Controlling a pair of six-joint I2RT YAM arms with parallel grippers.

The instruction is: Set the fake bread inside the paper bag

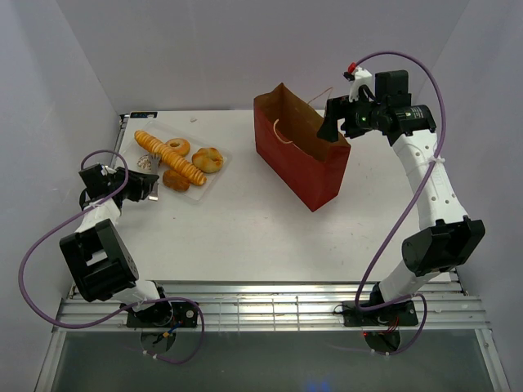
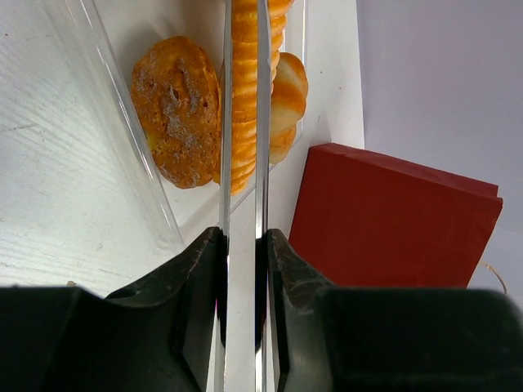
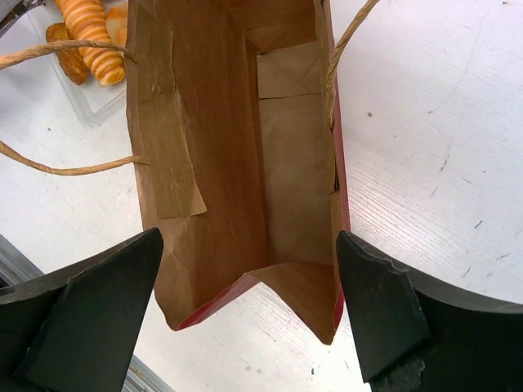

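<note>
The fake bread lies on a clear tray at the table's back left: a long ridged loaf, a ring doughnut, a round bun and a small brown piece. My left gripper is beside the tray, shut on metal tongs. In the left wrist view the loaf shows between the tongs' two blades, with a speckled piece to its left. The dark-red paper bag stands open. My right gripper is open above its mouth; the bag looks empty.
Tan string handles hang from the bag's rim. White walls close in the table on the left, back and right. A metal rail runs along the near edge by the arm bases.
</note>
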